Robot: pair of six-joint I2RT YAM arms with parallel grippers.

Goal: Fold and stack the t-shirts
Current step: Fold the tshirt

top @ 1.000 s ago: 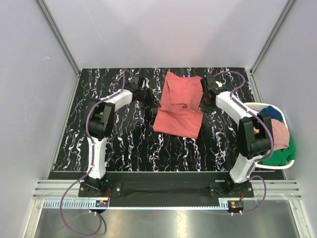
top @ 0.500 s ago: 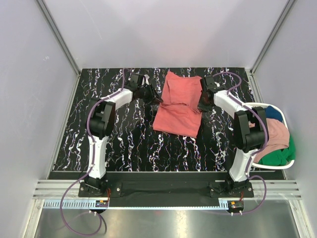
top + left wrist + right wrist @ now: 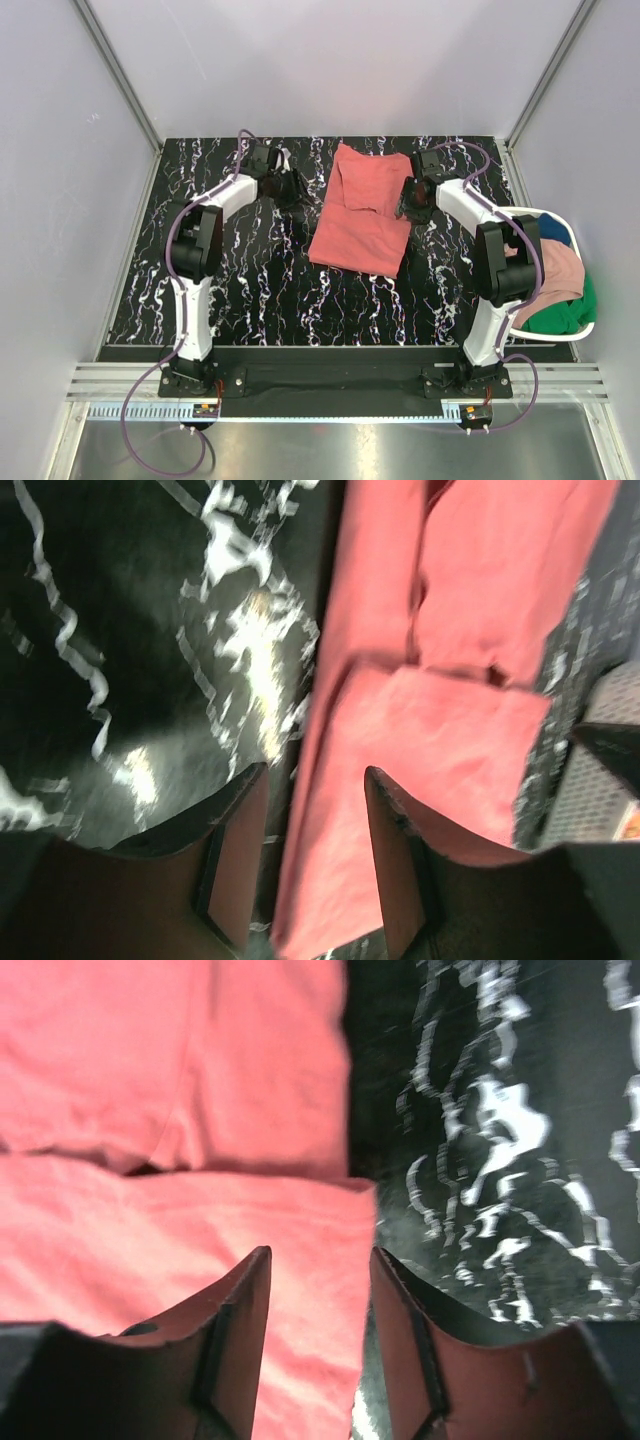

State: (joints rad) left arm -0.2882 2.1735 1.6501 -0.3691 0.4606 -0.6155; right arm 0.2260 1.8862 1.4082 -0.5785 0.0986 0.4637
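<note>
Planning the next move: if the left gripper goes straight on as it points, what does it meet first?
The left gripper would likely meet the coral-red t-shirt at its left edge first; depth is unclear.

Overhead and close wrist views share the red shirt.

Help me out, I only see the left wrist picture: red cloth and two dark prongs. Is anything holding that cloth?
Observer: No. The right wrist view shows the right fingers apart over the coral-red shirt's right edge, nothing between them.
Operator: Is that the only shirt?
Observer: No. From above, a white basket at the right side holds a dark blue shirt, pink shirt and green shirt.
Operator: Where does the red one lie?
Observer: In the middle of the black marbled table.
</note>
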